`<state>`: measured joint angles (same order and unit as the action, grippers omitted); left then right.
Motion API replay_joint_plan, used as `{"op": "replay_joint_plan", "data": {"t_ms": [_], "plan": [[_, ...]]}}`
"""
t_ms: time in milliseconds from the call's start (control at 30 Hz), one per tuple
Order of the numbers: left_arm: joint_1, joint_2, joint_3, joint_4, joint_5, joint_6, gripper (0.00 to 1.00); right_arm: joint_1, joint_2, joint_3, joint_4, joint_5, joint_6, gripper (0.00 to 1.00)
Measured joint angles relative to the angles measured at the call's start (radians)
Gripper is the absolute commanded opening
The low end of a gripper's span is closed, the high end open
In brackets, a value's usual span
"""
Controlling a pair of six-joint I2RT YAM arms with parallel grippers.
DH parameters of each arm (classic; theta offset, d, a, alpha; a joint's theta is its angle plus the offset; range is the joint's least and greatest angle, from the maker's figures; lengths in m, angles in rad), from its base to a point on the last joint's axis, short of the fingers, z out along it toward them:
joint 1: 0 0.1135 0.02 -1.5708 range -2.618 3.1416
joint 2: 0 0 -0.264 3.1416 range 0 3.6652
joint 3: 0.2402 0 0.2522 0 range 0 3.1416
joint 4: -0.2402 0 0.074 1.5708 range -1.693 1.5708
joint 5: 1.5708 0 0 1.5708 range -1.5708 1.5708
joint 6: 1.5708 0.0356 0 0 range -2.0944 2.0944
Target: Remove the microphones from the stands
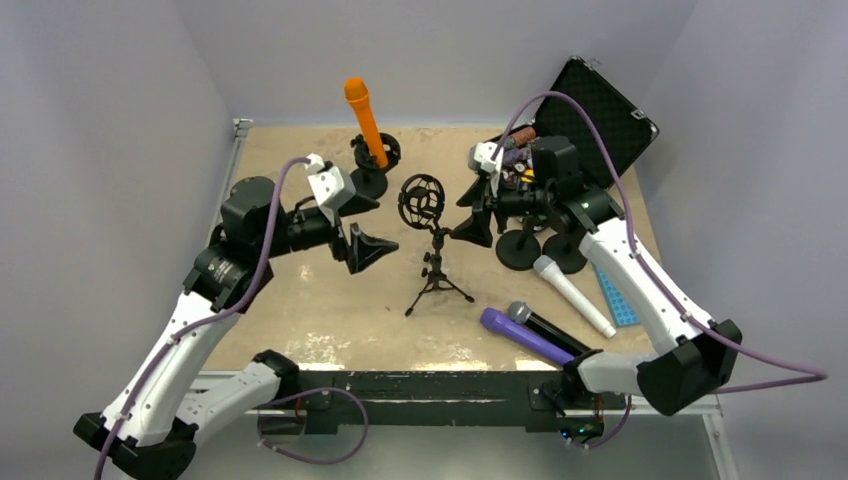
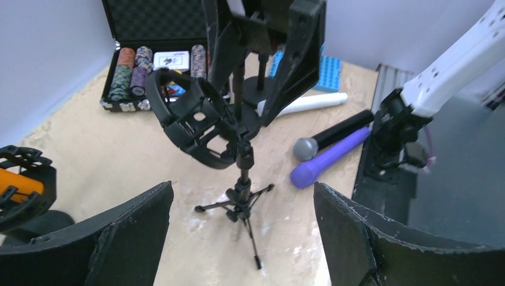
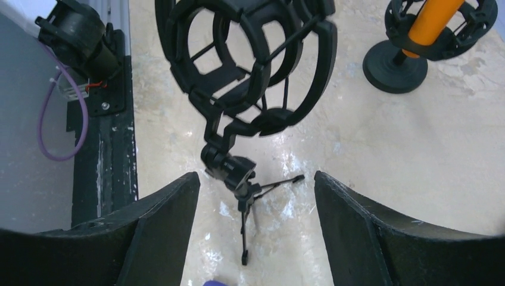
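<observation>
An orange microphone stands tilted in a black shock-mount stand at the back middle; it also shows in the right wrist view and at the left edge of the left wrist view. A small tripod stand with an empty shock mount stands mid-table. My left gripper is open and empty, left of the tripod. My right gripper is open and empty, right of the mount. Both grippers face the tripod without touching it.
A white microphone, a purple one and a black one with a grey head lie at front right. Round-base stands, a blue block and an open case of chips stand at right.
</observation>
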<state>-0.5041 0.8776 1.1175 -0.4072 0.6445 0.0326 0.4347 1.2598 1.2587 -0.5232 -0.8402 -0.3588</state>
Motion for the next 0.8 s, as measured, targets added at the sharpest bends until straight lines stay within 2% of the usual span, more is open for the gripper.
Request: {"op": "replay_joint_plan", "data": {"t_ms": [167, 267, 433, 500, 600, 800], "plan": [[0.02, 0.072, 0.105, 0.002, 0.036, -0.136, 0.88, 0.025, 0.076, 0.048, 0.032, -0.026, 0.023, 0.67], [0.027, 0.123, 0.14, 0.03, 0.027, -0.216, 0.81, 0.04, 0.097, 0.052, 0.034, -0.046, 0.026, 0.64], [0.038, 0.225, 0.179, 0.085, -0.003, -0.315, 0.53, 0.068, 0.108, 0.052, 0.024, -0.073, 0.012, 0.55], [0.039, 0.265, 0.185, 0.114, 0.001, -0.347, 0.45, 0.078, 0.108, 0.051, 0.02, -0.079, 0.002, 0.46], [0.039, 0.32, 0.186, 0.144, 0.016, -0.388, 0.28, 0.091, 0.11, 0.041, 0.018, -0.087, -0.004, 0.3], [0.056, 0.378, 0.186, 0.158, 0.07, -0.443, 0.04, 0.095, 0.13, 0.023, 0.032, -0.081, 0.021, 0.08]]}}
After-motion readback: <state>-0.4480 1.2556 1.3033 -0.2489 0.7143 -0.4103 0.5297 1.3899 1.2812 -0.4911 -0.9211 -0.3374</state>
